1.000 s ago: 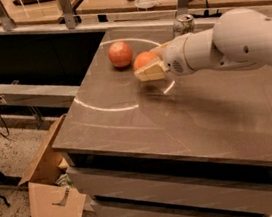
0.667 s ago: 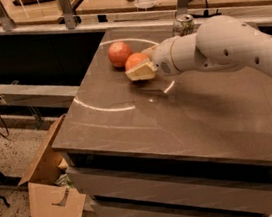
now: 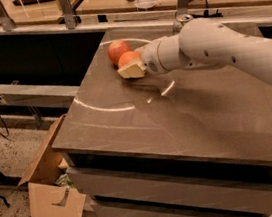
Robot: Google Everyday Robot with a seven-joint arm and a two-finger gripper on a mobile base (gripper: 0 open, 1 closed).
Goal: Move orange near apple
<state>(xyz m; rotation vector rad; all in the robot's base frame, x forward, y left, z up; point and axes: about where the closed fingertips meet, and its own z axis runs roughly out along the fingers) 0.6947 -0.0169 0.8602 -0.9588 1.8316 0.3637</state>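
Carried orange [image 3: 129,58], in opening gripper [image 3: 132,68], now beside apple [image 3: 117,48]

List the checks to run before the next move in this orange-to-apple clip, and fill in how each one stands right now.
1. Hand releases the orange: ok, it is opening around the fruit near the table's far left corner.
2. Orange near the apple: ok, they are side by side and look as if they touch.
3. Orange resting on the table during release: cannot tell, the hand hides its underside.
4. Apple safe from a nudge: cannot tell, it sits close to the table's left edge.
5. Retreat path: ok, bare tabletop lies in front of the arm.
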